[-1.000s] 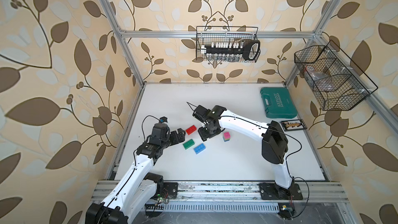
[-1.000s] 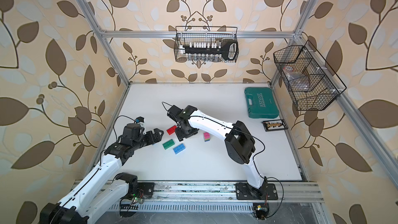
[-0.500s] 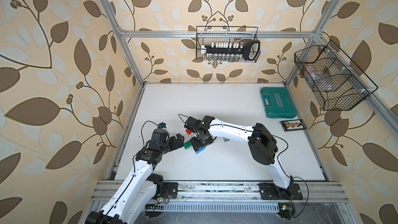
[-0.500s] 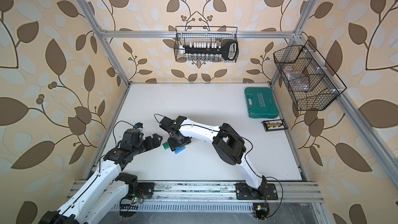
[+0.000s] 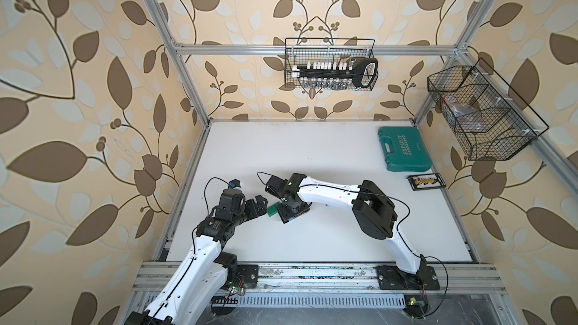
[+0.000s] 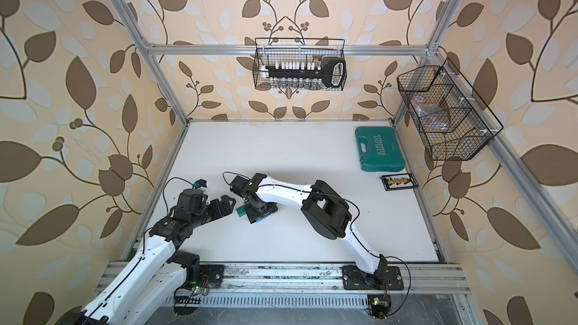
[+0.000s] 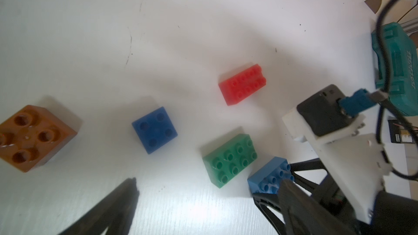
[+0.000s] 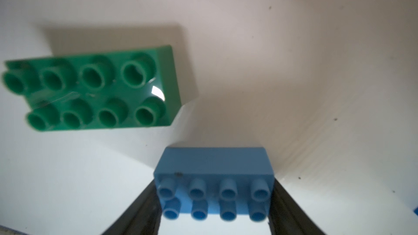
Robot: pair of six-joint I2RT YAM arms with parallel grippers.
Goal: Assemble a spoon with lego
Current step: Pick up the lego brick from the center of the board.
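Note:
The lego lies as loose bricks on the white table; no built spoon is in view. My right gripper is shut on a light blue long brick, one finger at each short end. That brick lies beside a flat green long brick, which also shows in the right wrist view. A red brick, a dark blue brick and an orange brick lie apart. My left gripper is open and empty, just short of the green brick. In both top views the right gripper covers most of its brick.
A teal tool case lies at the back right, with a small black tray in front of it. Wire baskets hang on the back wall and the right wall. The right arm stretches low across the table's middle.
My right arm has swung left and toward the front, away from the red brick, and now has the light blue brick between its fingers. The left gripper has shifted slightly and stays open.

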